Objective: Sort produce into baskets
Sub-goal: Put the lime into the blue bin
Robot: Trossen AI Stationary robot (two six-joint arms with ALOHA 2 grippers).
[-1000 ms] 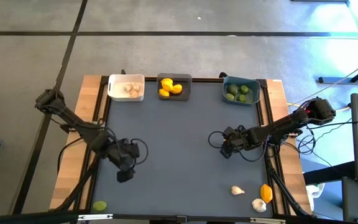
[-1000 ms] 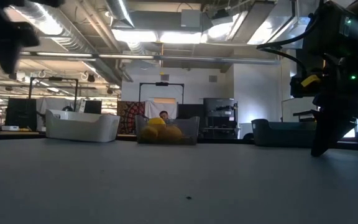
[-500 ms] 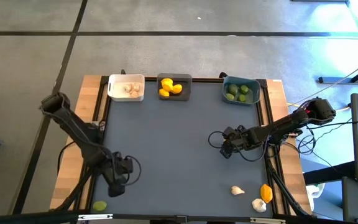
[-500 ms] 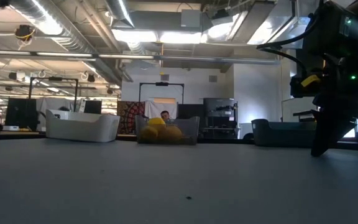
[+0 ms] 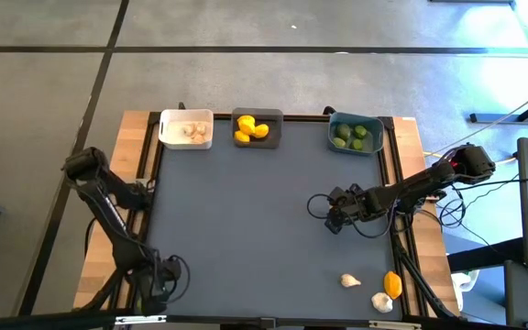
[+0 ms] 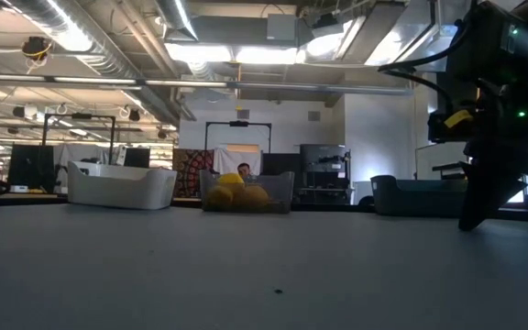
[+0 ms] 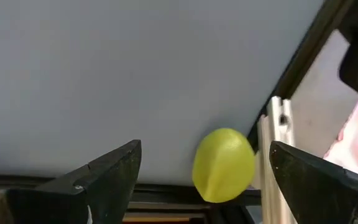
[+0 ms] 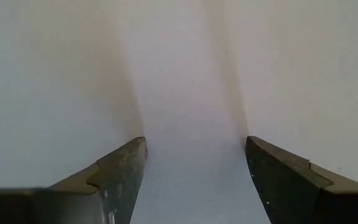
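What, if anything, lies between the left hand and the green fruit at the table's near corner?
Nothing visible. The left hand is open, and the green fruit lies on the table below it, in view between its fingers.

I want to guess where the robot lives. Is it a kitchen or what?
Probably a lab or workshop, not a kitchen: bare ceiling ducts and equipment racks show behind the table.

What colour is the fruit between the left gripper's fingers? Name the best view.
Yellow-green. The lime shows best in the left wrist view, framed by the open left gripper.
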